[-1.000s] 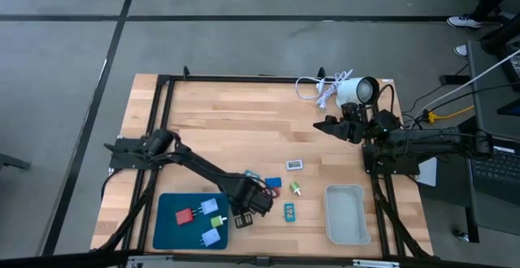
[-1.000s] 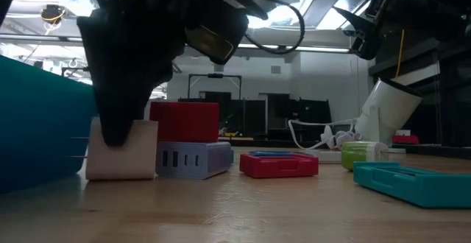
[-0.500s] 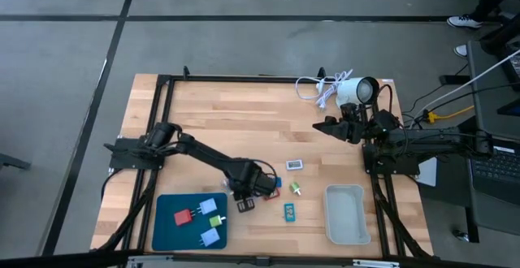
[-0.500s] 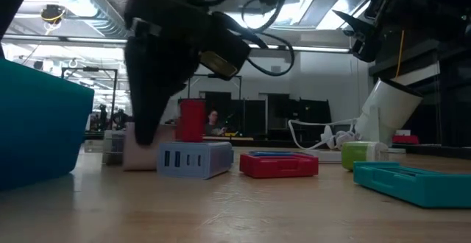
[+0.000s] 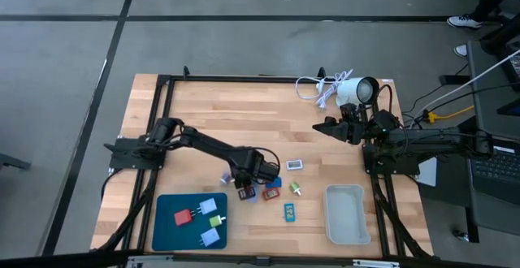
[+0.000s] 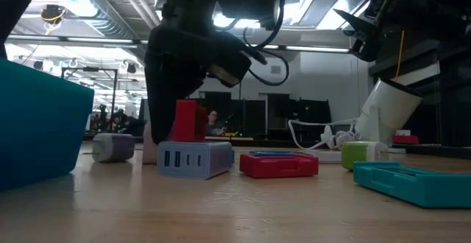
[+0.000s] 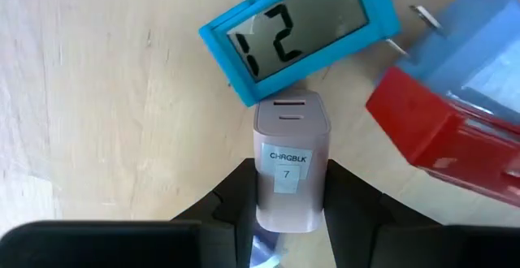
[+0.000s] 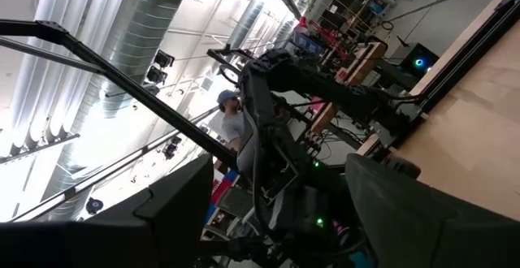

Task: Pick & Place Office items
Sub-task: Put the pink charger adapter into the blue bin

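Between left fingers (image 7: 236,191): pink charger (image 7: 289,164) labelled "CHRGBLK 7".

chargers (image 5: 201,218) in tray (image 5: 166,231); bin (image 5: 345,213) right

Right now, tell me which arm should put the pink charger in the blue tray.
Left. Its gripper already grips the pink charger beside the blue tray; the right gripper waits by the lamp.

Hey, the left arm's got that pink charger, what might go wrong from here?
The left claw grips the pink charger only at its rear end, so it may twist or slip. It sits close to the blue clock and red piece; moving it may knock them. The right claw waits near the lamp.
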`<act>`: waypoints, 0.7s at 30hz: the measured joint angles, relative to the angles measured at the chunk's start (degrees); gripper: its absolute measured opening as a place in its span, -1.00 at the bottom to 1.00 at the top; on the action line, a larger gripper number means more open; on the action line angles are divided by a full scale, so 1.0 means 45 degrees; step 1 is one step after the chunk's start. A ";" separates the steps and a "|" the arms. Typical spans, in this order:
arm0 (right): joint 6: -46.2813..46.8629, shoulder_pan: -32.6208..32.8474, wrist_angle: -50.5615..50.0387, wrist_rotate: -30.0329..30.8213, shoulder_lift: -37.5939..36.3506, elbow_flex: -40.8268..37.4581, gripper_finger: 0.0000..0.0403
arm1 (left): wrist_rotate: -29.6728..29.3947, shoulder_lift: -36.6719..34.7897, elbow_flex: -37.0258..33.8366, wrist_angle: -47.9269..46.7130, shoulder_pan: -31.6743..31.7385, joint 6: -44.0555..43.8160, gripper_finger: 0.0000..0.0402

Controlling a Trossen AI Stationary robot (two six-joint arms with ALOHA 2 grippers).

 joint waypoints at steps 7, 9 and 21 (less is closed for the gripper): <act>-0.0238 0.0000 -0.0005 -0.0007 0.0002 0.0000 0.41 | -0.0402 -0.1297 0.0407 0.0168 0.0550 -0.1205 -0.48; -0.0238 0.0000 -0.0004 -0.0010 0.0002 0.0000 0.41 | -0.0809 -0.1961 0.0512 0.0103 0.0614 -0.1610 -0.48; -0.0275 0.0000 -0.0005 0.0018 0.0002 0.0000 0.41 | 0.0310 -0.6044 0.0537 -0.2503 -0.1433 -0.3987 -0.48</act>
